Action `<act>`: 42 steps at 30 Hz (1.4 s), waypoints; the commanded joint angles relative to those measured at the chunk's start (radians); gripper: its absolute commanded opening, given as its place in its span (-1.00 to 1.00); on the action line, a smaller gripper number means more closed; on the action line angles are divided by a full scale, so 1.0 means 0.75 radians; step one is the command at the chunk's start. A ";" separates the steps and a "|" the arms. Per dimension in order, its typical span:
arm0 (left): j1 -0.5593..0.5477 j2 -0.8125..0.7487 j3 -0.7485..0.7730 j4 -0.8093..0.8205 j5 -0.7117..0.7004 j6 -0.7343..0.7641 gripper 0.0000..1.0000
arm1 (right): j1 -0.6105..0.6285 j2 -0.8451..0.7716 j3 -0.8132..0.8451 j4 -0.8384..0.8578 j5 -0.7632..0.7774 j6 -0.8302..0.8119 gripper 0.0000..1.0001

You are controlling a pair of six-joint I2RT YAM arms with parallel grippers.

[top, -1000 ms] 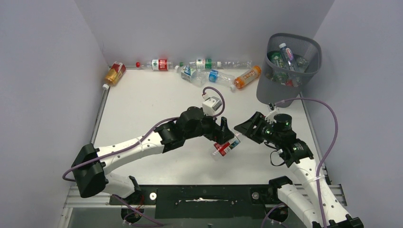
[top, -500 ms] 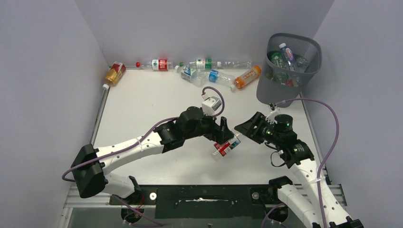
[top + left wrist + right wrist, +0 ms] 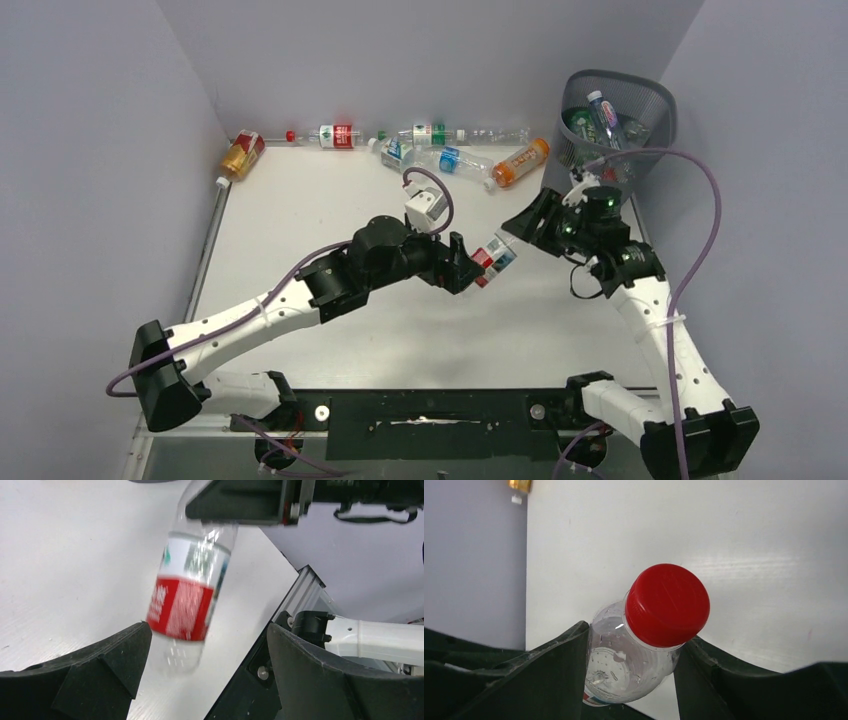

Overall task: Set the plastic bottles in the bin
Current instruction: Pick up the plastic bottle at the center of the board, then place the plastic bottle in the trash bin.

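Note:
My right gripper (image 3: 508, 243) is shut on the neck end of a clear plastic bottle (image 3: 493, 260) with a red label and holds it above the table. In the right wrist view the fingers (image 3: 559, 670) clamp its shoulder just under the red cap (image 3: 667, 605). My left gripper (image 3: 464, 268) is open around the bottle's lower end. In the left wrist view its jaws stand wide on both sides of the bottle (image 3: 190, 595) and do not touch it. The dark mesh bin (image 3: 668, 105) stands at the back right, behind my right arm, with several bottles (image 3: 603, 118) inside.
Several bottles lie along the back wall: an amber one (image 3: 242, 155) at the left, a red-labelled one (image 3: 335, 135), a green-labelled one (image 3: 430, 133), a blue-labelled one (image 3: 455, 160) and an orange one (image 3: 520, 162). Grey walls close in left, back and right.
The red-labelled bottle has risen and moved back toward the bin in my right gripper. My left arm has also risen, with its jaws still open around the bottle's lower end.

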 commanded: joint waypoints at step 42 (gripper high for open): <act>0.241 -0.247 -0.187 -0.033 0.097 0.044 0.74 | -0.849 1.039 1.272 0.405 -0.088 -0.176 0.92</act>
